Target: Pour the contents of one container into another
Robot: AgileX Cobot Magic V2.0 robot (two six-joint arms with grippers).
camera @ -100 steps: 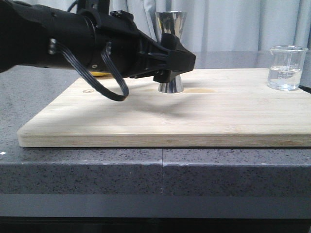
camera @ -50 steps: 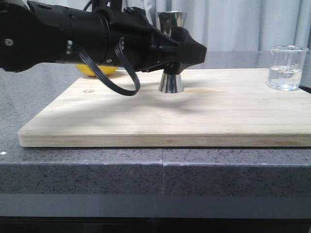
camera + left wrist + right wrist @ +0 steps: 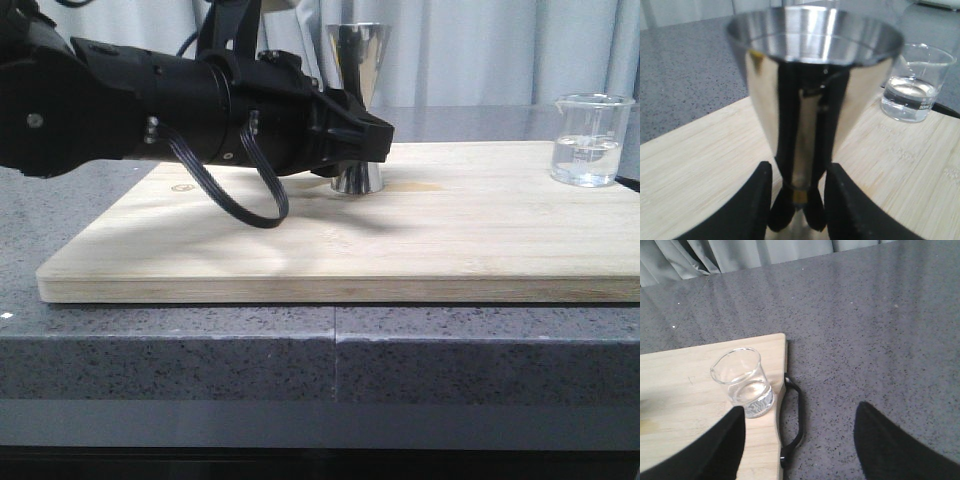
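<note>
Granite counter (image 3: pixel 200 350) carries a bamboo board (image 3: pixel 400 250); on it the left gripper (image 3: pixel 796 200) straddles the steel jigger (image 3: pixel 356 60) at its waist (contact unclear). Far right stands the glass beaker (image 3: pixel 590 140), with the right gripper (image 3: pixel 800 440) spread short of it, off to the right.

Grey speckled counter (image 3: pixel 200 340) carries 1 wooden board (image 3: pixel 300 250); on the board stand jigger (image 3: pixel 357 60) and beaker (image 3: pixel 590 140).
</note>
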